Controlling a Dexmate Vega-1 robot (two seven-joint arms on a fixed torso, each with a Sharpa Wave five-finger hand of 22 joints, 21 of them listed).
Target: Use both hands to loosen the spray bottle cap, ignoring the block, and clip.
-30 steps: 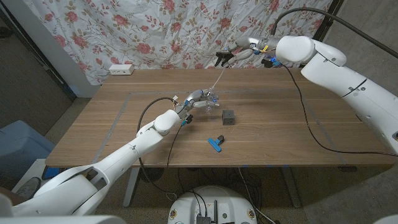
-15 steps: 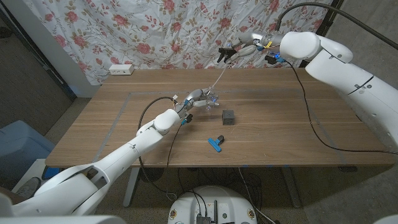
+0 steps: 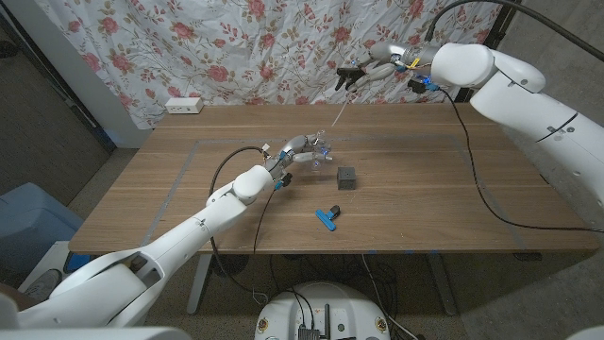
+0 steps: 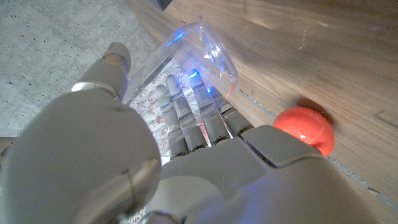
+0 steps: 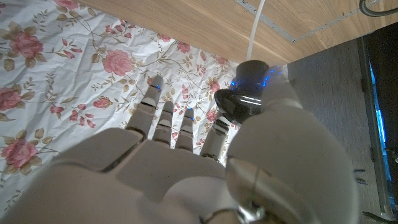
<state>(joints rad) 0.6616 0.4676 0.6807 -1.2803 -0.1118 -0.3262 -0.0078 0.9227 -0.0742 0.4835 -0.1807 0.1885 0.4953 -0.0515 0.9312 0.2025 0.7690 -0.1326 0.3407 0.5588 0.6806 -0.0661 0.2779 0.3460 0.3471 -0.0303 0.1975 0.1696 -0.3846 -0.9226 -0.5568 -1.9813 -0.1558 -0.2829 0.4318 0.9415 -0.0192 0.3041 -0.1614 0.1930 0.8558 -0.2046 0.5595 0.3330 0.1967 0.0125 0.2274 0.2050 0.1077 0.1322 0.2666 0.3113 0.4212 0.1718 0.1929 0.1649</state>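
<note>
A wooden worktop point(image 3: 396, 189) is seen from above, with a flowered curtain point(image 3: 236, 47) hung behind it. The left hand point(image 3: 300, 151) is stretched out over the middle of the worktop, and a clear spray bottle point(image 3: 319, 152) is gripped in it. In the left wrist view the fingers point(image 4: 186, 112) are curled around the clear bottle point(image 4: 199, 62), with a red rounded part point(image 4: 306, 127) seen beside the hand.

The right hand point(image 3: 373, 68) is raised high above the far edge of the worktop, in front of the curtain. A black spray cap point(image 3: 347, 74) is pinched between its thumb and fingers, and a thin white tube point(image 3: 337, 111) hangs down from the cap toward the bottle. In the right wrist view the dark cap point(image 5: 245, 93) is pressed against the thumb, with the tube point(image 5: 255, 31) reaching away from it. The cap is thus held apart from the bottle.

A small dark block point(image 3: 347, 177) lies on the worktop just beside the bottle. A blue and black clip point(image 3: 327, 216) lies nearer the front edge. A white power strip point(image 3: 185, 106) sits at the far left corner.
</note>
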